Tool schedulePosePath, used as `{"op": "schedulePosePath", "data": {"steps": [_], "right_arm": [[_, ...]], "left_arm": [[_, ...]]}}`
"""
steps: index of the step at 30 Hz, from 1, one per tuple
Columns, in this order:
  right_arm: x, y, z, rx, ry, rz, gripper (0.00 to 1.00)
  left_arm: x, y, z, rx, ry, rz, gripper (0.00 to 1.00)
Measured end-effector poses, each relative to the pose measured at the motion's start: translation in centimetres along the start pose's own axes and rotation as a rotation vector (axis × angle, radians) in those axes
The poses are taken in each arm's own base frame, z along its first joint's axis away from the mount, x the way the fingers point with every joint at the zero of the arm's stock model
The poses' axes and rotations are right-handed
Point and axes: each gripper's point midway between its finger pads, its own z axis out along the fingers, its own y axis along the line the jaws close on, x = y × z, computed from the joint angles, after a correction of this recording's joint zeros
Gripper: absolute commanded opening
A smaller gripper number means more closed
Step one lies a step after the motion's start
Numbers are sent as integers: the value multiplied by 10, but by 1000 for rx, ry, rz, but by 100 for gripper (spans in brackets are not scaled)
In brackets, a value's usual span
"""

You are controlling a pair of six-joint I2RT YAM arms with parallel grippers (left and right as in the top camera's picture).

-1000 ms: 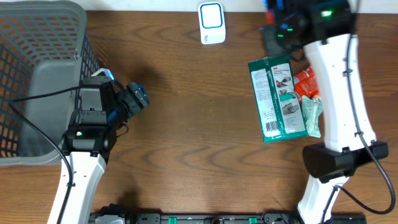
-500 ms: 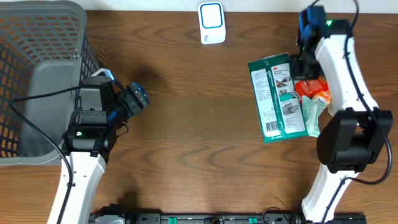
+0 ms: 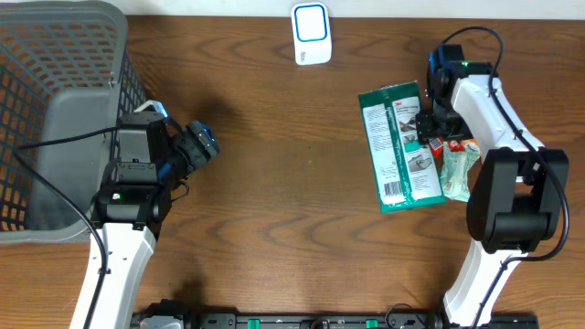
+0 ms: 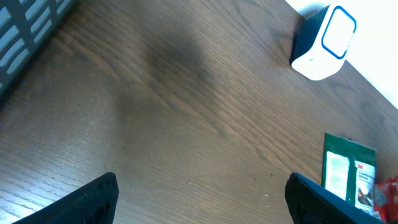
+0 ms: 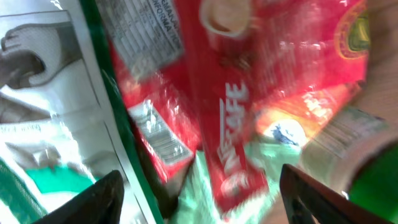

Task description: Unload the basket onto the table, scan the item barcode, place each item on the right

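The right gripper (image 5: 199, 177) was seen with fingers wide apart and nothing clamped, poised straight over a red Nescafe sachet (image 5: 249, 93). The sachet was lying on the right side of the table (image 3: 274, 201), wedged against a green 3M package (image 3: 398, 146), with a pale green packet (image 3: 457, 174) touching it. The sachet was judged light, thin and floppy, with glossy crinkled film that would be slippery and would buckle if pinched flat. An edge or seam grip was judged best, leaving uncovered the white panel on its left part, which looked like a barcode. The neighbouring packs could be dragged along, since all three overlapped. The white-and-blue barcode scanner (image 3: 311, 34) was standing at the far edge, well apart from the pile. The left gripper (image 4: 202, 183) was held fully spread over bare wood near the wire basket (image 3: 91, 37), nothing between its fingers.
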Motion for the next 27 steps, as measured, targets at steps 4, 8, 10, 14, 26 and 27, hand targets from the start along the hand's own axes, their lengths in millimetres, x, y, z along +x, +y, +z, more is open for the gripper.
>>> {"op": "schedulePosePath", "data": {"steps": [4,8,10,14,26,27], "right_arm": [[-15,-1,-30,-46,-42,6,69],[-8,12,-49,-148,-29,-27,71],[-8,22,-60,-219,-46,-43,93],[0,37,-98,-324,-112,-79,99],[11,55,-146,-398,-198,-131,99],[11,55,-146,-398,-198,-131,99]], "left_arm": [[0,0,0,0,0,0,87],[0,0,0,0,0,0,86],[0,0,0,0,0,0,86],[0,0,0,0,0,0,86],[0,0,0,0,0,0,87],[0,0,0,0,0,0,86]]}}
